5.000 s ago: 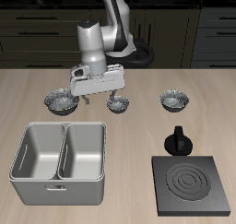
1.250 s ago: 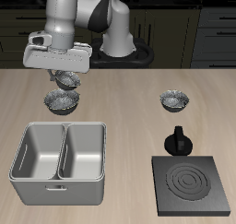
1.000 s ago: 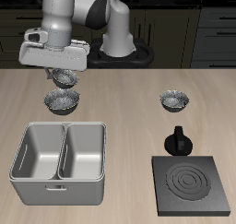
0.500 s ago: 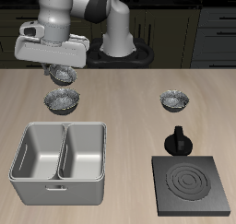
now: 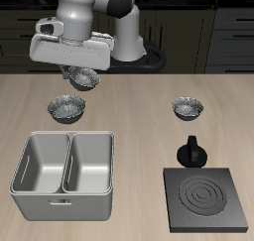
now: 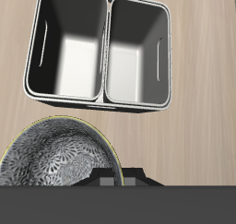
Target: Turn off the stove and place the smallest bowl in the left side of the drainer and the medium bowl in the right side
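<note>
My gripper [image 5: 81,76] is shut on the smallest bowl [image 5: 87,82], a shiny crinkled metal bowl, and holds it in the air above the table, behind the drainer [image 5: 60,207]. In the wrist view the held bowl [image 6: 55,159] hangs beside my fingers, with the two-compartment drainer [image 6: 171,53] below, both compartments empty. The medium bowl [image 5: 188,108] sits farther along the table, behind the black knob [image 5: 190,151]. The stove [image 5: 208,200] lies near the front edge, its coil dark.
The widest bowl [image 5: 66,108] sits on the table just behind the drainer, under and slightly in front of the held bowl. Dark cabinets run behind the table's back edge.
The gripper with the bowl has swung sideways toward the table's middle and turned, staying at about the same height. Nothing else has moved.
</note>
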Robot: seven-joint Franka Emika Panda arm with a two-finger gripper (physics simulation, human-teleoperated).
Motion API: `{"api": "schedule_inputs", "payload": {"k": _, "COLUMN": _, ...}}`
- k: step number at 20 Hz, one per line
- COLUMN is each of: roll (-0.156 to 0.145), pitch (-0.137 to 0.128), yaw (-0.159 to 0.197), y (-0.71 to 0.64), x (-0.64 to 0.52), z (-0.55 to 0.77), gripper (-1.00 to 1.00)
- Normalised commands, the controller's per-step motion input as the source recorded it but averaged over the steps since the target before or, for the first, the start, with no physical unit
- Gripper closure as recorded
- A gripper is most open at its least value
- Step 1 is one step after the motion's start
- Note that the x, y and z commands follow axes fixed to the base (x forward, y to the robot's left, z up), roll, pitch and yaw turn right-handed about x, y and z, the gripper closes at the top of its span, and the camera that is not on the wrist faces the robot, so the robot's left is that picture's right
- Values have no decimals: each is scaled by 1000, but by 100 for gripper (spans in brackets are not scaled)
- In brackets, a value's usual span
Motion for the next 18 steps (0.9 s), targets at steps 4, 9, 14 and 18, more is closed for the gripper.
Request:
{"api": "schedule_inputs", "payload": {"k": 4, "roll": 11, "pitch": 1, "yaw": -8, "y": 90, "x": 323, "z": 196, "gripper": 100}}
{"api": "schedule_inputs", "payload": {"k": 9, "roll": 6, "pitch": -2, "yaw": -16, "y": -14, "x": 258, "z": 84, "gripper": 100}}
{"api": "schedule_inputs", "payload": {"k": 14, "roll": 1, "pitch": 28, "yaw": -16, "y": -33, "x": 478, "z": -97, "gripper": 100}}
{"api": "schedule_inputs", "payload": {"k": 18, "roll": -20, "pitch": 25, "yaw": -12, "y": -14, "x": 357, "z": -75, "gripper": 100}}
